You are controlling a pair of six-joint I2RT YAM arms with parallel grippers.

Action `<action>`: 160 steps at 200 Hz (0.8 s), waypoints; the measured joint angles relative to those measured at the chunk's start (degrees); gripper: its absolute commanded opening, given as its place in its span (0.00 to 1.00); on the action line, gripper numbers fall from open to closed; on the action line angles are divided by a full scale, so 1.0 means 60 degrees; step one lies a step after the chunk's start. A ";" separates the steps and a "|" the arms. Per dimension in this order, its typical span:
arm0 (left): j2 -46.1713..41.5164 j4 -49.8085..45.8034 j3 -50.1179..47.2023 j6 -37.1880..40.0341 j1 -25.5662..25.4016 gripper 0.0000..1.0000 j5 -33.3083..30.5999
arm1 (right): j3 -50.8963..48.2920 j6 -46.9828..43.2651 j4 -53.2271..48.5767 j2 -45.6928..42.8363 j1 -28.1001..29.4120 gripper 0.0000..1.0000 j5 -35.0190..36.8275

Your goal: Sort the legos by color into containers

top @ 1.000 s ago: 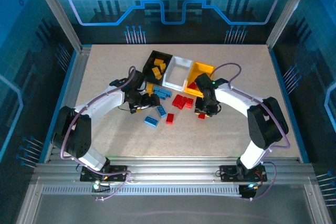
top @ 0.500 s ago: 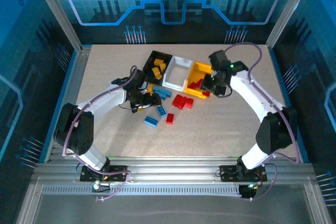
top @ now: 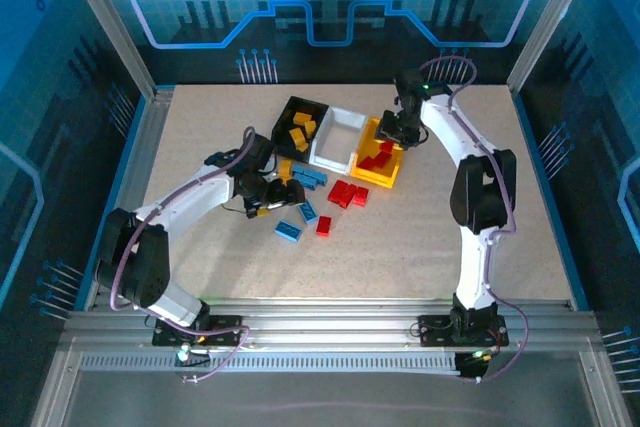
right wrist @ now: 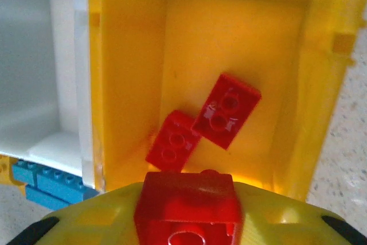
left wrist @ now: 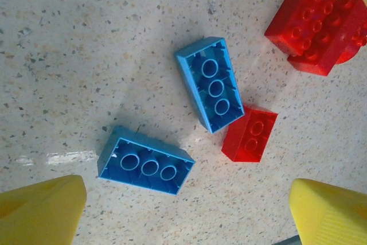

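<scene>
Red legos (right wrist: 226, 110) lie in the yellow bin (right wrist: 123, 84); the right gripper (top: 393, 133) pinches one more red lego (right wrist: 186, 199) above it. Blue ones (left wrist: 212, 90) wait on the table (left gripper (left wrist: 184, 199) spread over them).

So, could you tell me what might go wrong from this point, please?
The right gripper holds a red brick over the yellow bin, beside the white bin; released off-centre, it might land outside.
The open left gripper hovers over a blue brick with a small red brick against it; closing may drag both.

We count three bins: black bin (top: 292, 101), white bin (top: 340, 137), yellow bin (top: 372, 179); loose bricks (top: 288, 231) too bunched to count.
</scene>
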 measured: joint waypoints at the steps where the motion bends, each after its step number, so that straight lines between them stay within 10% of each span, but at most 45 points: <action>1: 0.0007 -0.0011 0.0000 0.0011 0.0000 0.92 0.0000 | 0.0022 0.0018 -0.0004 0.0022 -0.0004 0.50 -0.0004; 61: 0.0415 -0.0310 0.0007 0.0331 -0.0007 0.92 -0.0033 | 0.0131 -0.0317 -0.0127 0.0087 -0.0186 0.59 -0.0193; 160: 0.1297 -0.0841 0.0270 0.2084 -0.0951 0.92 -0.1133 | -0.5934 0.0182 0.0929 -0.4994 0.0608 0.61 -0.0838</action>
